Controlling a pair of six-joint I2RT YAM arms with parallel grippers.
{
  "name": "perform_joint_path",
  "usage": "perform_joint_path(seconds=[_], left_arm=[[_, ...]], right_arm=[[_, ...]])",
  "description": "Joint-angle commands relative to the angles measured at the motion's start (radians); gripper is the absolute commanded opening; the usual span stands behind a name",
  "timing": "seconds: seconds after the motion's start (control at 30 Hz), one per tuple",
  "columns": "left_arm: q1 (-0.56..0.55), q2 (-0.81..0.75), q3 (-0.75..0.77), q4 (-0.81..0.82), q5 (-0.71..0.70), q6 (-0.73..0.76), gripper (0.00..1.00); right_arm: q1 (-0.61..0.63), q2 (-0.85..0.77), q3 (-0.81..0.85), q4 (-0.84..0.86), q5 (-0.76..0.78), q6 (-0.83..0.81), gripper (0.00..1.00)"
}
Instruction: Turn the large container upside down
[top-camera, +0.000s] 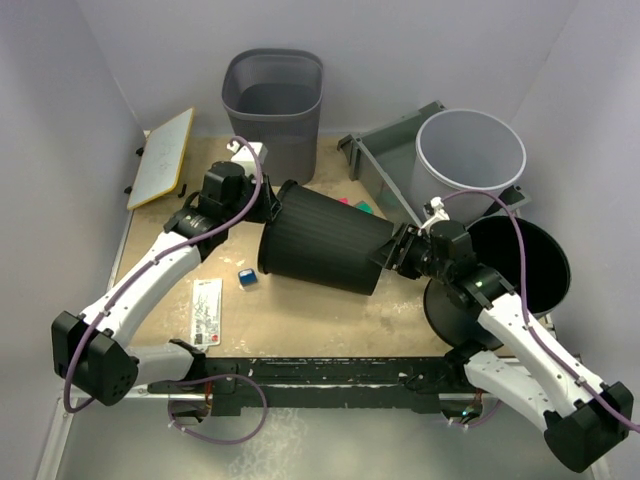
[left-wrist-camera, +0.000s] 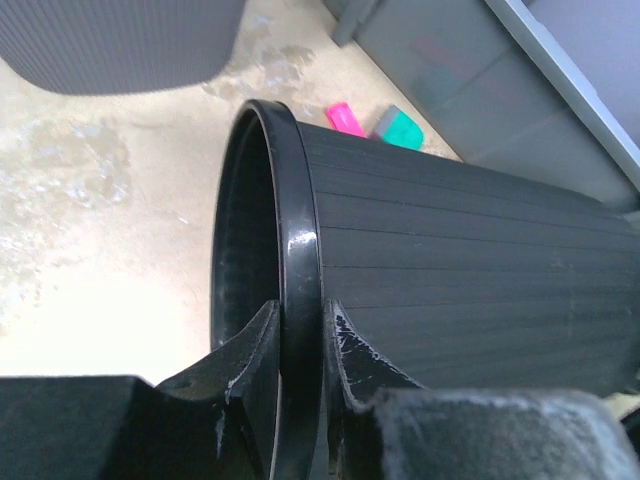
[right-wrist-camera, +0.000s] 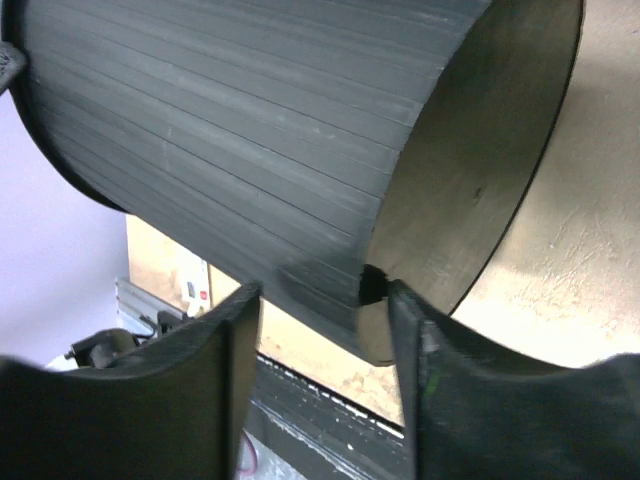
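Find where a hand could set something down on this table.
Free: the bare table strip in front of the black container, between the white card and the right arm. Crowded: far right, with grey tray, pale bucket and black tub bunched.

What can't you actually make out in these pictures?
1. Inside of the bin: top view sees it side-on; left wrist shows only a dark sliver.
2. Print on the card: top view, too small.
3. Pink piece and teal piece: left wrist, lower parts behind the bin.
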Motion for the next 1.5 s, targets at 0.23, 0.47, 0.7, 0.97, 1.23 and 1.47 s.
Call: perform_joint_path(seconds=[0.23,0.47,0.7,0.97,1.23,1.47], left_arm=[[0.005,0.072,-0.111,-0.055,-0.017,0.017,0.0],[0.005,0.095,-0.134,-0.036,-0.037,0.006,0.01],[0.005,0.161,-0.159,0.046,0.008,-0.087,0.05],[0.005,0.193,-0.16,0.13,-0.025,-0.144,0.06],[0.005,0.241,-0.17,0.175,-0.012,-0.173,0.06],[0.005,0.23,-0.155,0.163,-0.018,-0.175,0.06]], right_arm=[[0.0,-0.041,0.018,0.358,-0.207,0.061,0.36],[0.0,0.0,0.081,0.462,-0.298,0.061,0.36],[0.008,0.09,0.132,0.582,-0.343,0.073,0.37],[0.031,0.174,0.187,0.656,-0.363,0.075,0.39],[0.06,0.221,0.192,0.701,-0.353,0.076,0.4],[0.07,0.222,0.172,0.69,-0.349,0.071,0.42]])
